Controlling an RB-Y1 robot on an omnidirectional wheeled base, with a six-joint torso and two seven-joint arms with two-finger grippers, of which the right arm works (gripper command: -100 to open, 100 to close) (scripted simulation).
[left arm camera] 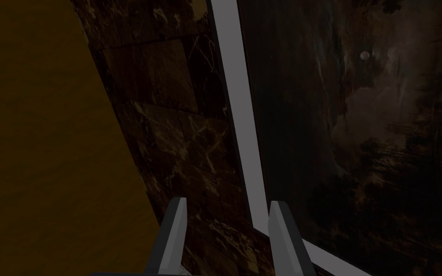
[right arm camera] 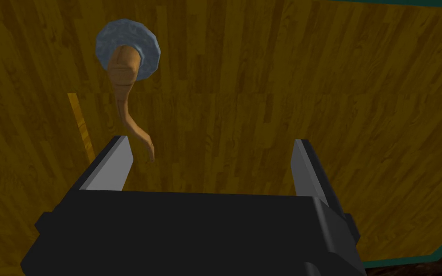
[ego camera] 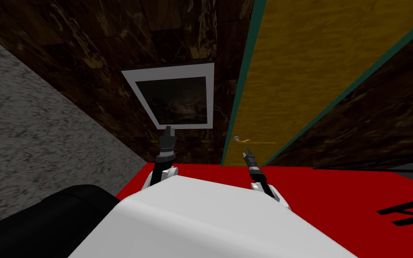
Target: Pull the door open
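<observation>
A yellow wooden door (ego camera: 299,67) in a teal frame stands ahead on the right. Its curved tan lever handle (ego camera: 242,140) sits on a round grey-blue plate (right arm camera: 128,49) near the door's left edge. My right gripper (ego camera: 247,155) is open just below the handle, close to the door. In the right wrist view the handle (right arm camera: 130,115) ends between the fingers (right arm camera: 114,165), nearer one of them, and touches neither. My left gripper (ego camera: 169,131) is raised at the lower edge of a framed picture, with its fingers (left arm camera: 177,235) open and nothing between them.
A dark marble wall (ego camera: 93,53) holds the white-framed dark picture (ego camera: 176,96) left of the door. A grey speckled wall (ego camera: 31,130) closes in on the left. The floor (ego camera: 335,192) is red, with a black shape (ego camera: 407,210) at the right.
</observation>
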